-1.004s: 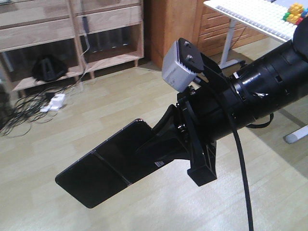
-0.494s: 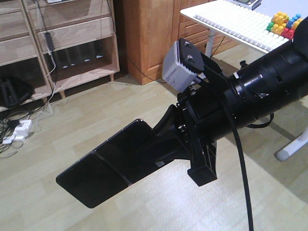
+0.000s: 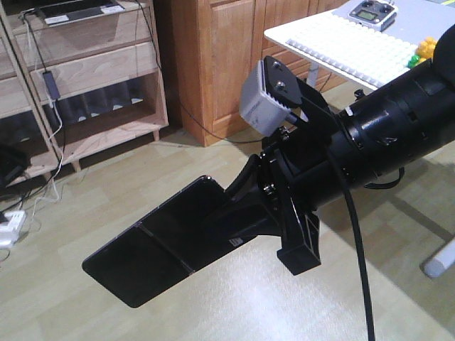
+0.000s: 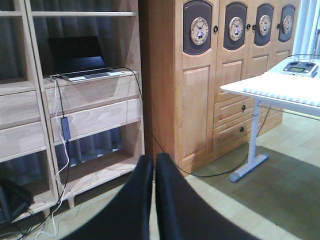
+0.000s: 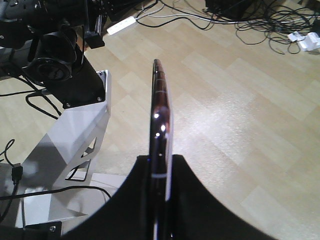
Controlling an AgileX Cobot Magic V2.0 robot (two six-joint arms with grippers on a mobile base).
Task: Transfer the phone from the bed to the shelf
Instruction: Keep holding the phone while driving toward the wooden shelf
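Phone (image 3: 153, 241): black, glossy, creased across the middle. Clamped at one short end in the right pincer (image 3: 242, 213), with the rest jutting free, well above the floor (image 3: 213, 312). The right wrist view shows it edge-on (image 5: 159, 110) with its pinkish rim squarely between the two dark fingers (image 5: 145, 200). Its place in the front view is unchanged over the last second, so the grip looks steady.

Left pincer (image 4: 153, 172): fingers together, nothing between them, pointed toward the shelf.

Shelf (image 3: 106, 64): pale plank boards. It has slid left and downward in the front view and appears larger, and its upper board with a laptop (image 3: 71, 8) has come into sight. The left wrist view shows the same laptop (image 4: 80, 60) on a board, with bare boards below it (image 4: 95, 117).

Power strip (image 3: 7, 229): has drifted to the left edge of the front view.

Cabinet (image 3: 220, 64): brown wood, now centred in the front view.

Tabletop (image 3: 341, 50): white, and more of it shows than a second ago.

Bed: not in view.

Reading: the arms are fixed in the frame while the room shifts, so the base is probably rolling and turning toward the shelf. This appears to be the carry stage, with the pick-up done and the placing not yet begun. The shelf is near but not yet under the phone.
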